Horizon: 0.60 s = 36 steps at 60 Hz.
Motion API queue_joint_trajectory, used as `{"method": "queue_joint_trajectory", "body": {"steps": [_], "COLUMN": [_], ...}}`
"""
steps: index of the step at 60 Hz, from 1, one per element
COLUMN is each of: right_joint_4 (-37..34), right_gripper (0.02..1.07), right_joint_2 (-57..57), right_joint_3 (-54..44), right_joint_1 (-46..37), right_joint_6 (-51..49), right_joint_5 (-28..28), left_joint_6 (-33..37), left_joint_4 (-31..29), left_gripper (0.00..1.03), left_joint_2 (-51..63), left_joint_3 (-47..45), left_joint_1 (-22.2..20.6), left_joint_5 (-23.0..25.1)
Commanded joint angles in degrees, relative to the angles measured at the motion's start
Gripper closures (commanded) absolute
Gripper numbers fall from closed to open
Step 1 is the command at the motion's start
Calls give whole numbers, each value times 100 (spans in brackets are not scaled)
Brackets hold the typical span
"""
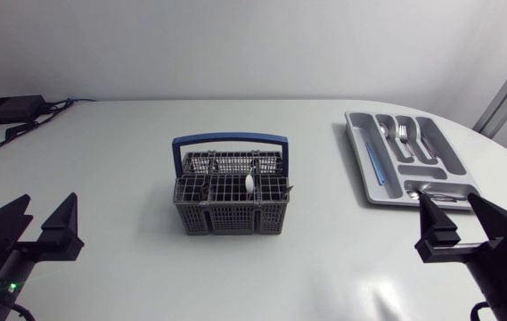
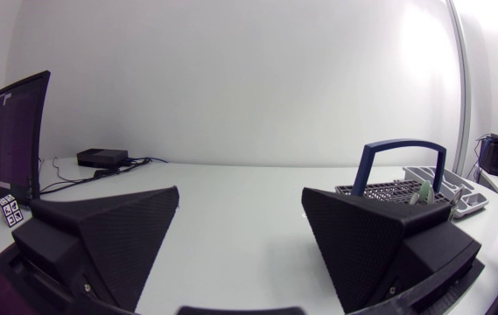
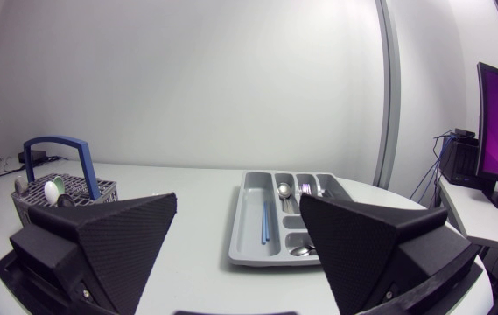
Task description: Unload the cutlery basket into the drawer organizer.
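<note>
The left jaws are standing wide apart and gripping nothing, sitting at the near-left part of the surface [image 1: 110, 178]. The right jaws are doing the same at the near right, close to the near end of the organizer [image 1: 366, 156]. Both arms are keeping well apart from the basket [image 1: 231, 217], which is standing upright mid-surface with its blue handle [image 1: 229, 140] arching over it. A pale spoon [image 1: 249, 182] is poking up from its grid, and a few darker pieces are showing beside it, too small to name. The organizer is lying toward the far right, already holding forks [image 1: 402, 134], a second spoon [image 1: 422, 189] and a thin blue piece [image 1: 373, 160].

By my reading, a pick is about to begin, with nothing in hand yet. The next move is calling for one arm to come over the basket, dodge the handle, close on the pale spoon's top and lift it straight up. At the far-left corner a black box [image 1: 4, 109] and its cables [image 1: 21, 132] are lying.
</note>
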Motion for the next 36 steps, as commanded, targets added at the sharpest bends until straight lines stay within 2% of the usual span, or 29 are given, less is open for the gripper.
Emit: {"method": "queue_joint_trajectory", "body": {"steps": [1,21,36], "right_joint_4": [-41,74,205], "right_gripper": [6,6,6], "right_joint_2": [-30,-47,-38], "right_joint_3": [-110,-128,127], "right_joint_1": [41,76,120], "right_joint_6": [124,186,177], "right_joint_5": [-25,71,98], "left_joint_6": [-164,-173,-173], "left_joint_4": [69,113,69], "left_gripper": [5,5,5], "left_joint_2": [-36,-54,-45], "left_joint_3": [-130,-113,336], "left_joint_1": [-43,1,63], "left_joint_5": [-7,-43,-78]}}
